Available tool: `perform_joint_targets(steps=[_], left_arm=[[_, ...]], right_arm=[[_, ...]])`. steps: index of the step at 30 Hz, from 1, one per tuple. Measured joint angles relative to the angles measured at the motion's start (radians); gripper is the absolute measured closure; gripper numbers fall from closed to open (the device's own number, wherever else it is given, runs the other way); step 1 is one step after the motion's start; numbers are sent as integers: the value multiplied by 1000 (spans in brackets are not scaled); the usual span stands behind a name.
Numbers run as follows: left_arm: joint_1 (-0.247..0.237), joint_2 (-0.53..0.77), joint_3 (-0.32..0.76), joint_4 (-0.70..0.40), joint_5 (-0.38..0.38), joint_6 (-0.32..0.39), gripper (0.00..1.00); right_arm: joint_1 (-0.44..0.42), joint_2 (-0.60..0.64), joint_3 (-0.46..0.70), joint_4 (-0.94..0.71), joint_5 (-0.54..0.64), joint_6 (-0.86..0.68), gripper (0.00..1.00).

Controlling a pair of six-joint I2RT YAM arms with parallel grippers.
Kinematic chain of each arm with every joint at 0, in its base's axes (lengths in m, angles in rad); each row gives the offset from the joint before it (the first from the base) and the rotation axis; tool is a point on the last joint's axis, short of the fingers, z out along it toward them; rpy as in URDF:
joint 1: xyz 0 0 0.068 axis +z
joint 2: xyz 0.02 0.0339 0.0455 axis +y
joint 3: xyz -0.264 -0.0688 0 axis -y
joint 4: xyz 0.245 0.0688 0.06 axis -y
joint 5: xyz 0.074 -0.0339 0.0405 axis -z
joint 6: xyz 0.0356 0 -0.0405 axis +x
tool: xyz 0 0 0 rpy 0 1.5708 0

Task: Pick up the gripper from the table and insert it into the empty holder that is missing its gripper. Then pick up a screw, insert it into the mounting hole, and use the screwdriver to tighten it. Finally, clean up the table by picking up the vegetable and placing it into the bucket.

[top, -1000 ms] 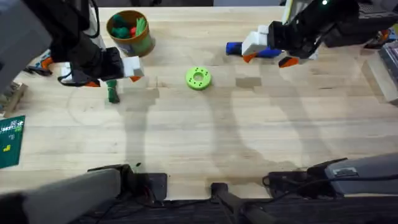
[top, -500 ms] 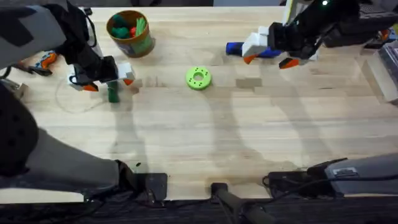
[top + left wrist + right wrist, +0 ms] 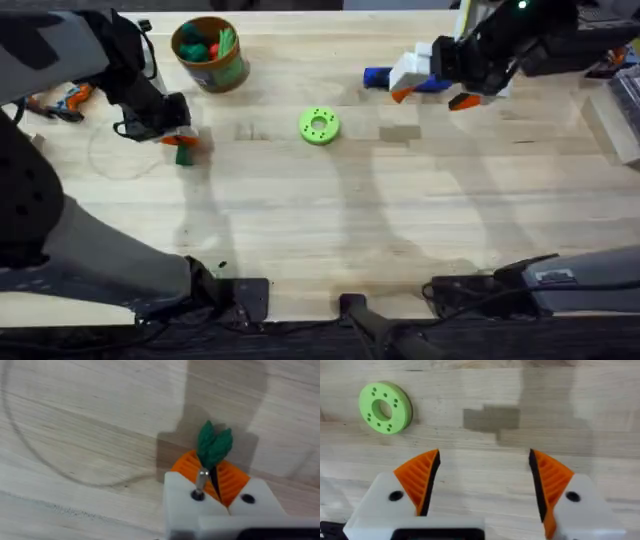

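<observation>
- Two orange pads of the left gripper (image 3: pixel 212 480) are closed on the vegetable (image 3: pixel 214 445), pinched near its middle, leafy end poking beyond the tips.
- It looks light, knobbly, fairly stiff; a mid-body pinch suits.
- The bucket (image 3: pixel 210 55) stands nearby; the right gripper (image 3: pixel 482 485), wide open and empty, hovers well apart.

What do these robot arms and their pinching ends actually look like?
Both arms are grey and black, jointed and bulky, with dark cables at their bases. Each ends in white angular plastic blocks tipped with orange ribbed wedges, which form the jaws. The right gripper shows two such wedges, each white block bearing a dark screw hole. The left gripper has the same white blocks, with a metal screw standing out of one.
</observation>
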Motion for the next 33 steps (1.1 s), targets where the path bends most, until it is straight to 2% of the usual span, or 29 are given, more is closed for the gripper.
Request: perform_joint_targets(steps=[4, 10, 14, 17, 23, 30, 33], left_arm=[[0, -3, 54, -45, 73, 48, 991], [-3, -56, 208, -33, 244, 132, 992], [-4, -82, 284, 122, 359, 154, 992], [-6, -85, 296, 259, 407, 146, 992], [-25, -50, 296, 400, 416, 76, 992], [-77, 62, 296, 437, 407, 34, 992], [-98, 105, 296, 437, 378, 31, 993]], right_arm=[[0, 0, 0, 0, 0, 0, 8], [0, 0, 0, 0, 0, 0, 8], [0, 0, 0, 0, 0, 0, 8], [0, 0, 0, 0, 0, 0, 8], [0, 0, 0, 0, 0, 0, 9], [0, 0, 0, 0, 0, 0, 8], [0, 0, 0, 0, 0, 0, 8]])
